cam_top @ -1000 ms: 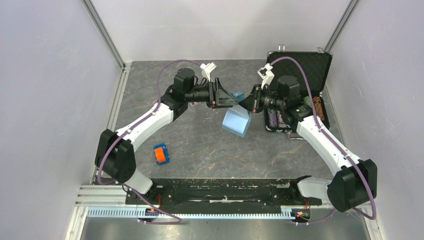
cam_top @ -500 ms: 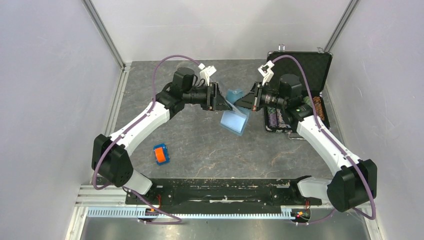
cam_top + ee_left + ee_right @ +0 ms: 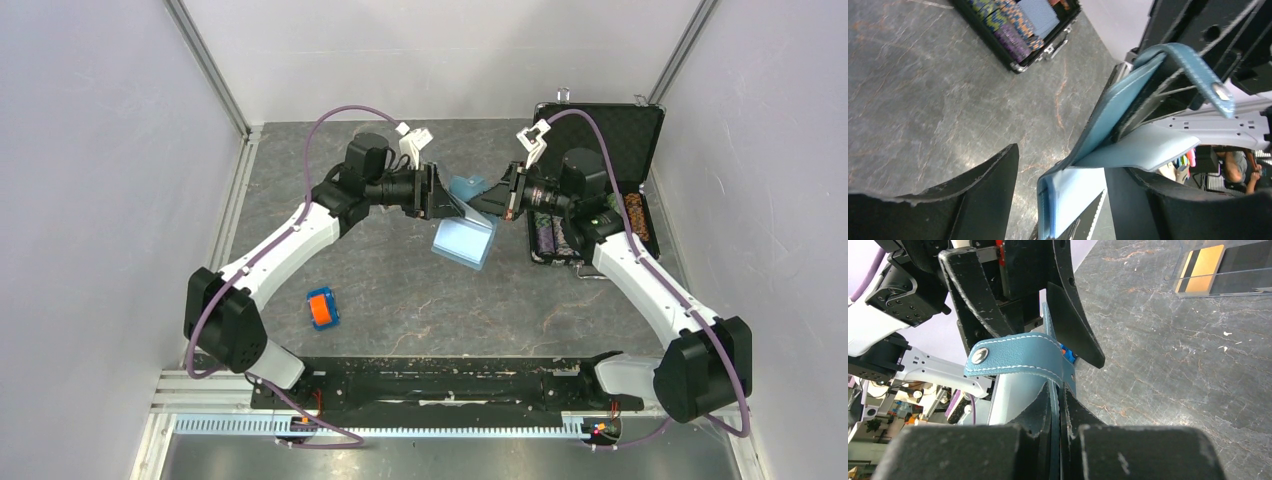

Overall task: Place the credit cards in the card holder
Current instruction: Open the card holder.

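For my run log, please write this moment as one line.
right claw: shut on teal-blue folding card holder | left claw: at holder, grip unclear | holder: open, in air

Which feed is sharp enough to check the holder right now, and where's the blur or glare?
Top view: even light, no glare, holder small but sharp. Left wrist: left fingers soft-edged, holder and case in focus. Right wrist: right fingers blurred up close, strap crisp, tray rim catches light.
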Controlling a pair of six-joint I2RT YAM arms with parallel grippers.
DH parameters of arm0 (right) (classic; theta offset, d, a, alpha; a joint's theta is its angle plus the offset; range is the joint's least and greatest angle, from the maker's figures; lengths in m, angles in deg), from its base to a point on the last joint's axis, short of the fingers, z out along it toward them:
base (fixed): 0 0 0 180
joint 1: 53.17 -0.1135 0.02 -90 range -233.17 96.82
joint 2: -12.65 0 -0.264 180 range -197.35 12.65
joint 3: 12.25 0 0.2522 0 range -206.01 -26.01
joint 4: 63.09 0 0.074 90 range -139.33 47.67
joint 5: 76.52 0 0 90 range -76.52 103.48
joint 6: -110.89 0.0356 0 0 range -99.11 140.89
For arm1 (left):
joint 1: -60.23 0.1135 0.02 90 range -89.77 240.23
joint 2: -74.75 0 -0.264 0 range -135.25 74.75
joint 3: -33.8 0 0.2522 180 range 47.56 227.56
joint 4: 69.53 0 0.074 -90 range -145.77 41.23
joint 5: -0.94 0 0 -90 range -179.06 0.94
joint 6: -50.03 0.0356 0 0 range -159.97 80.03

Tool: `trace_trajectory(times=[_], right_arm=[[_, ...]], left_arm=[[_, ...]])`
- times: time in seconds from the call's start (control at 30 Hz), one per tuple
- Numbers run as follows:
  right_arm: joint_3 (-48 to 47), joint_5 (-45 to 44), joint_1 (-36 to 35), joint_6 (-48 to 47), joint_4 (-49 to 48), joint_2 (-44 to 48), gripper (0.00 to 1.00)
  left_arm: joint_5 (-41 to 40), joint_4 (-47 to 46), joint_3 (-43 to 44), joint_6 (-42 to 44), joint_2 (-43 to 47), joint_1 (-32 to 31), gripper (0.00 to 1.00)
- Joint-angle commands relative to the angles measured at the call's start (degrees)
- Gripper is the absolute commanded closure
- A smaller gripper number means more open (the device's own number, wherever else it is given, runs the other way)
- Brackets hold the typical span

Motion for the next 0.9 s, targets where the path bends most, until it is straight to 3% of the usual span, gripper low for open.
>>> trace_trajectory(times=[0.0,0.27,0.37,0.43,0.57,0.67,0.87], right_arm=[[0.4,1.8,-0.1,0.5,-2.7,-0.5,1.0],[1.1,1.0,-0.1,0.5,-3.0,-1.0,1.0],[2.0,0.7,-0.1,0.0,-2.9,-0.7,0.93],[2.6,0.3,0.0,-0.9,-2.7,-0.4,0.82],[2.2,-0.8,1.0,-4.8,0.9,-0.1,0.48],[1.2,-1.6,2.2,-9.1,5.2,0.2,0.3],[-0.4,-0.9,2.6,-18.5,13.6,0.4,0.09]], left_arm=[[8.3,-8.8,1.4,-3.4,-0.7,-0.2,0.36],[11.1,-13.8,-1.6,-7.9,0.0,-0.2,0.75],[11.5,-15.2,-1.8,-9.1,-0.4,-0.2,0.9],[11.9,-15.0,-1.9,-9.5,-0.9,-0.1,0.98],[11.1,-9.5,-2.1,-7.8,-1.3,-0.1,0.98],[9.8,-2.9,-1.9,-4.4,-1.3,-0.1,0.98],[8.2,8.8,-1.8,1.0,-1.5,-0.1,0.98]])
